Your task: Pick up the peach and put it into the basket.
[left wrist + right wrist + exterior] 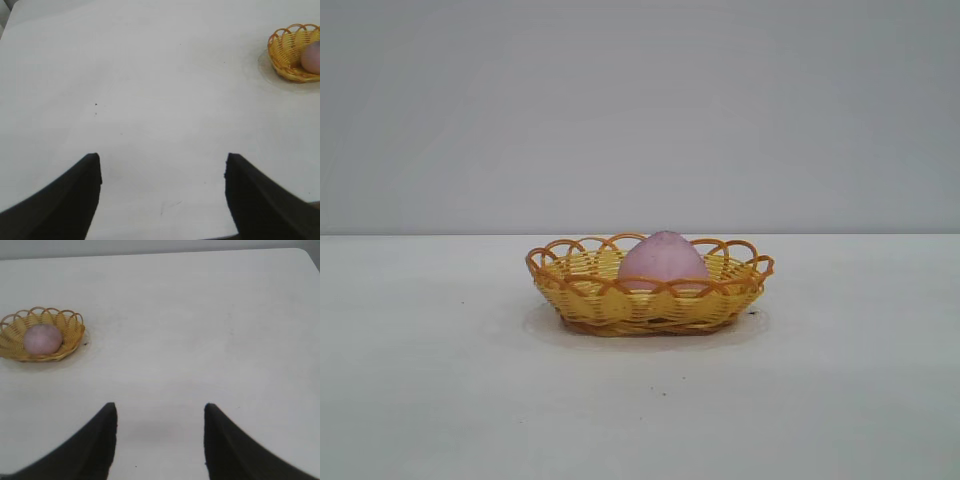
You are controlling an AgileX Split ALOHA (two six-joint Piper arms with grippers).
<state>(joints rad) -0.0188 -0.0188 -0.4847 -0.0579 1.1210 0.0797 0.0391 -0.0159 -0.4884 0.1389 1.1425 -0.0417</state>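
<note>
You see the dull pink-mauve rounded peach [663, 261] sitting inside the shallow oval yellow wicker basket [590, 297] with its orange-brown looped rim, its pointed top rising just above that rim. The basket rests on the plain white table [440, 400], with a grey wall [640, 100] behind. Your left gripper [162, 172] hangs over bare tabletop, well apart from the basket, its black fingers [65, 205] spread and grasping nothing. Your right gripper [160, 417] likewise hovers over bare table, fingers [235, 450] released and empty
</note>
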